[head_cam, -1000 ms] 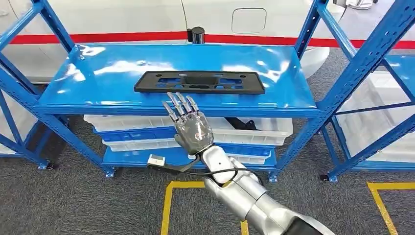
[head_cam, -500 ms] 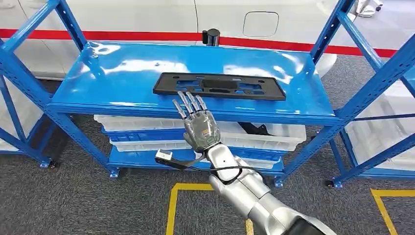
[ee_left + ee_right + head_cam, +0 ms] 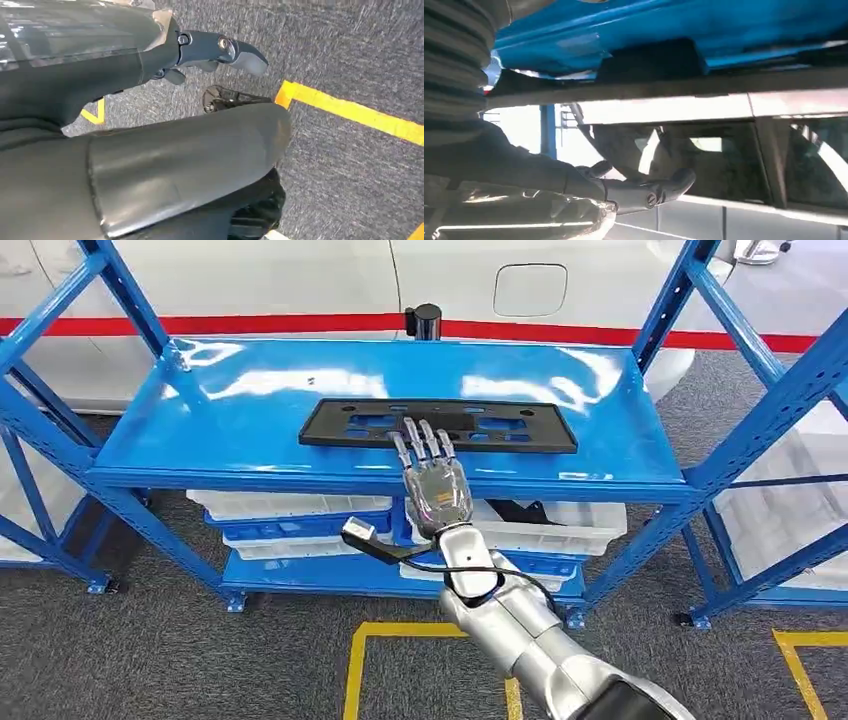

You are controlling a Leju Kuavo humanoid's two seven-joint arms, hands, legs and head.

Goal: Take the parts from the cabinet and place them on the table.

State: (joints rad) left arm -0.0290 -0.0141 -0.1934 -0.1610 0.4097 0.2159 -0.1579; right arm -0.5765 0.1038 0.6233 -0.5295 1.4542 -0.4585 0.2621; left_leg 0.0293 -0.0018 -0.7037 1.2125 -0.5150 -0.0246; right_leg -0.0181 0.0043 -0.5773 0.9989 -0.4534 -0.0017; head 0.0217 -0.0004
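1. While the black plastic part (image 3: 438, 425) lies flat on the blue cabinet's top shelf (image 3: 200, 420), the right hand (image 3: 432, 485) is over its near edge, fingers straight and apart, holding nothing.
2. Risk: a thin flat part gives little to hook; fingers could slide over it or push it back.
3. Left hand (image 3: 210, 52) hangs over the carpet, holding nothing; its fingers can't be read.

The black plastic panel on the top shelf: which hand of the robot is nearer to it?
The right. The right hand reaches up at the panel's near edge, its fingertips over it. The left hand hangs low above the grey carpet floor, away from the shelf.
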